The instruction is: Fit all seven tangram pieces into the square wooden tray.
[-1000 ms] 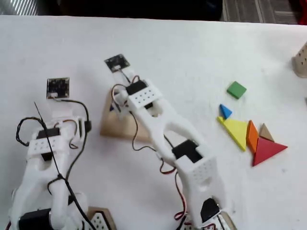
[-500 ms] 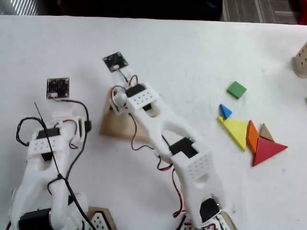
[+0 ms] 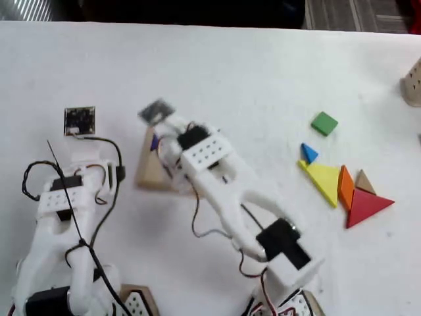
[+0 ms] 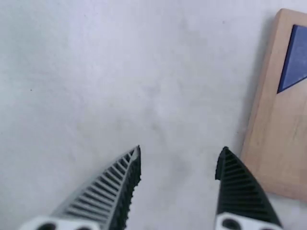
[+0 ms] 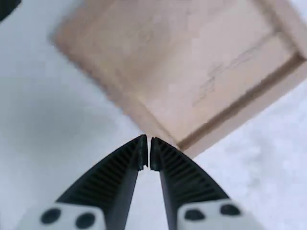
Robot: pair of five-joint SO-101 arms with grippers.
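Note:
The square wooden tray (image 3: pixel 150 172) lies left of centre, partly under my right arm. A dark blue piece (image 3: pixel 155 143) lies in it, also visible as the blue piece (image 4: pixel 295 57) in the left wrist view. My right gripper (image 5: pixel 147 149) is shut on nothing, its tips at the rim of the tray (image 5: pixel 192 72). My left gripper (image 4: pixel 180 155) is open over bare table beside the tray's edge (image 4: pixel 273 129). At the right lie a green square (image 3: pixel 324 123), small blue triangle (image 3: pixel 308 153), yellow triangle (image 3: pixel 323 180), orange parallelogram (image 3: pixel 346 187), tan triangle (image 3: pixel 364 182) and red triangle (image 3: pixel 366 207).
A pale wooden object with holes (image 3: pixel 412 82) stands at the far right edge. The arms' wooden bases (image 3: pixel 141 299) sit at the near edge. White table stretches between the tray and the loose pieces.
My right arm's wrist has drawn back toward the near side over the tray, and its lower links have swung right. The left arm and the loose pieces have not moved.

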